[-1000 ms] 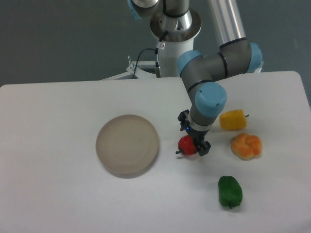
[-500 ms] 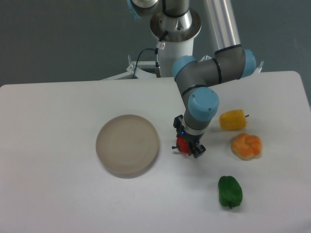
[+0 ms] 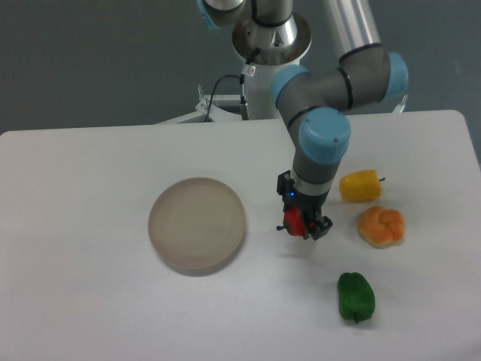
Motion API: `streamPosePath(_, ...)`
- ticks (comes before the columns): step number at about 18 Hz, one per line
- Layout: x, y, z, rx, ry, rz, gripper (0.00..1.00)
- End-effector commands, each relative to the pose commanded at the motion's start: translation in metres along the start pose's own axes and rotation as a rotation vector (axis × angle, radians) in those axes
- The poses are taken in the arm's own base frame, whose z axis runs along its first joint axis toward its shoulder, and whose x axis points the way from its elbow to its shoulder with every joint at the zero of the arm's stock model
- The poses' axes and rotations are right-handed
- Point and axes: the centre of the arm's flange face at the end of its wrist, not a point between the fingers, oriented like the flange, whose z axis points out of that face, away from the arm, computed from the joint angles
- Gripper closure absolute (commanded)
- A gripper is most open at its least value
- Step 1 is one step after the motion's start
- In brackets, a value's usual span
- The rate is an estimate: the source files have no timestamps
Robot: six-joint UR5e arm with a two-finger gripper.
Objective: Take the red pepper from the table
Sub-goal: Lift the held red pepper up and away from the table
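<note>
Fingers [image 3: 304, 224] clamped on pepper [image 3: 293, 220], well clear of the tabletop [image 3: 90, 301]; lift step, next raise straight up.

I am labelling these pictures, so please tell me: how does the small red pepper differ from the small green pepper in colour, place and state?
The small glossy red pepper is red; the small glossy green pepper is green. The red pepper sits between the fingers of the black claw, partly hidden; the green pepper lies free and fully visible on the white table. The red pepper is nearer the round beige plate; the green one is near the front edge. Both look similar in size.
</note>
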Motion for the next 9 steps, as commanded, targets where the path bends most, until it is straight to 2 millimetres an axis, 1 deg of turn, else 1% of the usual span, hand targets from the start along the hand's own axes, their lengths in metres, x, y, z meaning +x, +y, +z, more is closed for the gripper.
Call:
streamPosePath(3,-0.013,-0.005,-0.026,-0.013,0.03,0.006,0.69)
streamPosePath(5,-0.019,-0.007,-0.033,-0.019,0.047,0.005,0.68)
streamPosePath(7,-0.02,-0.007,-0.034,-0.023,0.049,0.007,0.68)
streamPosePath(9,-0.024,0.004,-0.038,-0.023,0.052,0.014,0.68)
